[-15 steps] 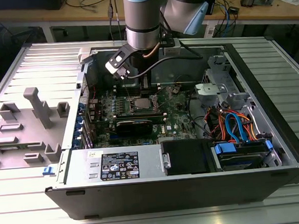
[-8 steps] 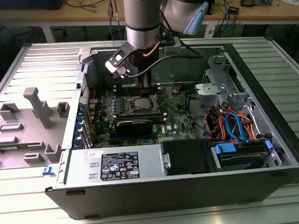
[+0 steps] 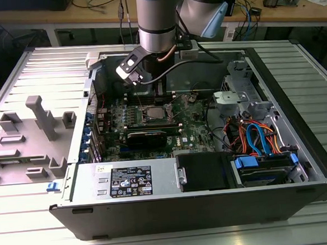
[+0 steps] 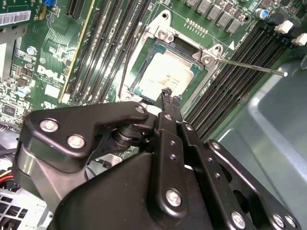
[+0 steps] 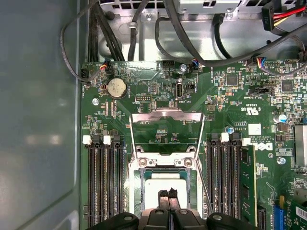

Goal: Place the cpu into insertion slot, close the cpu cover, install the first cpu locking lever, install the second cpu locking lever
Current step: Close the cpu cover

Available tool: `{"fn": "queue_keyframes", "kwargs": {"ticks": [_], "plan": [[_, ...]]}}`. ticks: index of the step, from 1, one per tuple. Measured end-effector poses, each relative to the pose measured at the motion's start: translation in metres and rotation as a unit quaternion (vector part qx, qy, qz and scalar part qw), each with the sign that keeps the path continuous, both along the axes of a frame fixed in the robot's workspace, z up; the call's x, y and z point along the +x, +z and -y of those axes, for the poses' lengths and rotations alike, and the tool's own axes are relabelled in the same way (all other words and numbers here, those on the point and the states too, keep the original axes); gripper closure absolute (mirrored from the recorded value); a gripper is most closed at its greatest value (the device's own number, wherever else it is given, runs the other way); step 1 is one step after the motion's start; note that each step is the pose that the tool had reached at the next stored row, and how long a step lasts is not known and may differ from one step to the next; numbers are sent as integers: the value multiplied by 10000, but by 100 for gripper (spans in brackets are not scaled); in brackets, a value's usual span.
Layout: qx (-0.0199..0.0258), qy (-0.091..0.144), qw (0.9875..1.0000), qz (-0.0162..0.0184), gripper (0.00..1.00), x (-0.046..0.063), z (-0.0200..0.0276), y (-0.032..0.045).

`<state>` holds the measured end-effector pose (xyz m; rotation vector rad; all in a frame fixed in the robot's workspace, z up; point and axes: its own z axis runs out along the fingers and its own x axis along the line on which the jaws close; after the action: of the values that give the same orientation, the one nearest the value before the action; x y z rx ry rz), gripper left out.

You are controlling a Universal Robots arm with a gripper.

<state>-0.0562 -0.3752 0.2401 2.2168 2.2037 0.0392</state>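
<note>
Claw (image 4: 171, 95) tips, pinched together on nothing, hang just over the cpu (image 4: 168, 74), seated in its socket, nine o'clock from the orange cables (image 3: 244, 136) in the exterior view. Cpu cover (image 5: 165, 116) lies folded open; closing it likely wants an even push on its free edge.

The motherboard (image 5: 230, 110) was green, speckled with white print and small silver parts. At the motherboard's middle the cpu (image 4: 165, 72) had a pale silvery-grey top, and the cpu cover (image 5: 165, 116) was a bare silver frame. Black memory slots (image 5: 103, 182) on the motherboard carried white end clips. Above the motherboard, the gripper (image 4: 171, 97) was matt black with silver screw heads. Blue and orange cables (image 3: 256, 135) ran beside the motherboard.
</note>
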Motion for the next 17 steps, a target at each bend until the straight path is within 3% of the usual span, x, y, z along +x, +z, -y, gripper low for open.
{"fn": "queue_keyframes", "kwargs": {"ticks": [5, 17], "plan": [[0, 0, 10000, 0, 89, 1, 0, 45], [0, 1, 10000, 0, 89, 37, 0, 46]]}}
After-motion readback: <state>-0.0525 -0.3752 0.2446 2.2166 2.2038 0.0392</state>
